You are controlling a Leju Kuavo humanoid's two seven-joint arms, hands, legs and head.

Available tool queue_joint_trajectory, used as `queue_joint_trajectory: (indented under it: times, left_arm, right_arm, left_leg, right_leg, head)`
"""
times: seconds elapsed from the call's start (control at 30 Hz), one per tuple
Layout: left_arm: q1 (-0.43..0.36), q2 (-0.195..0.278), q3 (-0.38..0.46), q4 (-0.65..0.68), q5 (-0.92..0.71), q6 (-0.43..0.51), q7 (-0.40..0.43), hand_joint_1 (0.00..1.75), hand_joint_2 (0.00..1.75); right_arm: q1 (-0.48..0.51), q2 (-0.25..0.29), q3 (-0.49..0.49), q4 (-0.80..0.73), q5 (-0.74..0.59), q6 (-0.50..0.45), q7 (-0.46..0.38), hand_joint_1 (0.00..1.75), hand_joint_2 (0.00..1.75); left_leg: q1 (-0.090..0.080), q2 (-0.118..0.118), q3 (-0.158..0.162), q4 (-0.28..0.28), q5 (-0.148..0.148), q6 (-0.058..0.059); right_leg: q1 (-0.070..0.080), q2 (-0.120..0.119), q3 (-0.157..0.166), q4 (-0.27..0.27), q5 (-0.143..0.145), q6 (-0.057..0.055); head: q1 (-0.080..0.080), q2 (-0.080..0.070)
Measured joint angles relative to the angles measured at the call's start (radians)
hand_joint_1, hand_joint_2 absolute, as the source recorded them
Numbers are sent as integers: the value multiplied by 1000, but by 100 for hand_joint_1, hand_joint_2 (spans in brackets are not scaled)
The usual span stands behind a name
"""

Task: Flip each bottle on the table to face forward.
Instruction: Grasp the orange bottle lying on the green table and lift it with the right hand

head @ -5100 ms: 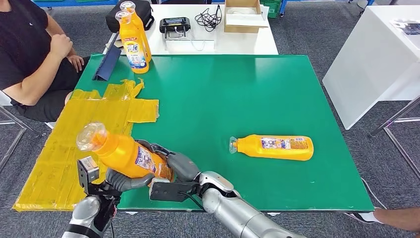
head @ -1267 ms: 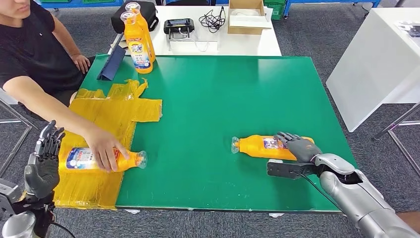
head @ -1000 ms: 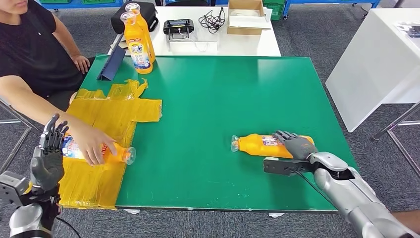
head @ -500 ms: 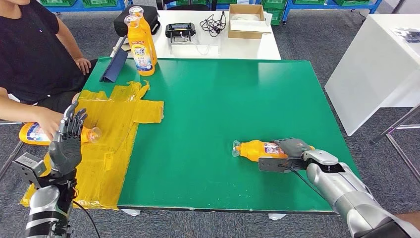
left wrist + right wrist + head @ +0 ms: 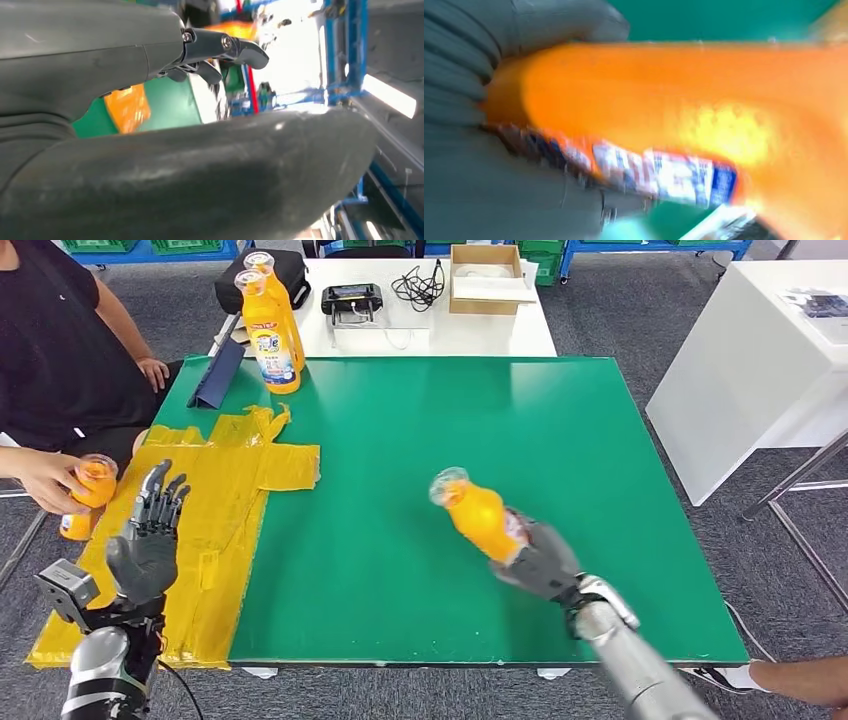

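Blurrily, right hand grips labelled orange bottle.

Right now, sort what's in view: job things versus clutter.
Job: orange bottle held by the right hand; two upright bottles; bottle in the person's hand.
Clutter: yellow sheet, cardboard box, cables.
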Motion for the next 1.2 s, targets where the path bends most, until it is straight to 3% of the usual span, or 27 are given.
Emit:
queue_joint_trajectory:
  times: [0.1, 0.33, 0.47, 0.63, 0.9, 1.07, 1.2]
  left_arm:
    - [16, -12, -10, -6, 7, 2, 5, 0, 0]
    - [32, -22, -14, -12, 23, -3, 10, 0, 0]
    - [67, -46, -45, -64, 41, -7, 33, 0, 175]
    - [94, -84, -111, -125, 40, 72, 92, 0, 175]
    - [104, -117, -268, -174, 29, 128, 120, 0, 175]
    - [120, -124, -367, -203, 3, 158, 125, 0, 175]
    - [120, -123, -397, -208, 5, 171, 130, 0, 175]
  right_arm:
    - [74, 44, -85, -124, -9, 12, 14, 175, 175]
    - [137, 85, -201, -240, -35, 50, -28, 175, 175]
    - [156, 126, -234, -328, -45, 85, -29, 175, 175]
    - [141, 213, -196, -360, 30, 77, 19, 175, 175]
    - [24, 365, -12, -185, 101, 68, 63, 175, 175]
    - [-9, 420, 107, -90, 128, 66, 92, 175, 175]
    - [-21, 438, 182, -38, 114, 53, 108, 175, 175]
  left_leg:
    - [0, -9, -10, 0, 4, -1]
    - [-1, -9, -14, 0, 4, 0]
    - [-1, -9, -15, 0, 4, 0]
    - [-1, -8, -17, 0, 4, 0]
    - [-1, -8, -16, 0, 5, -1]
    - [-1, -8, -17, 0, 5, -1]
    - [-2, -8, -17, 0, 5, -1]
  right_leg:
    - [1, -9, -8, 1, 0, 0]
    - [0, -9, -11, 1, 0, 0]
    - [-1, -9, -13, 1, 0, 0]
    - [-1, -9, -13, 1, 0, 0]
    - [0, -8, -14, 3, 0, 0]
    - [-1, -8, -15, 3, 0, 0]
    - [-1, -9, -15, 2, 0, 0]
  head:
    - [0, 0]
    - [1, 0]
    - [1, 0]
    - [1, 0]
    - [1, 0]
    - [1, 0]
    - [1, 0]
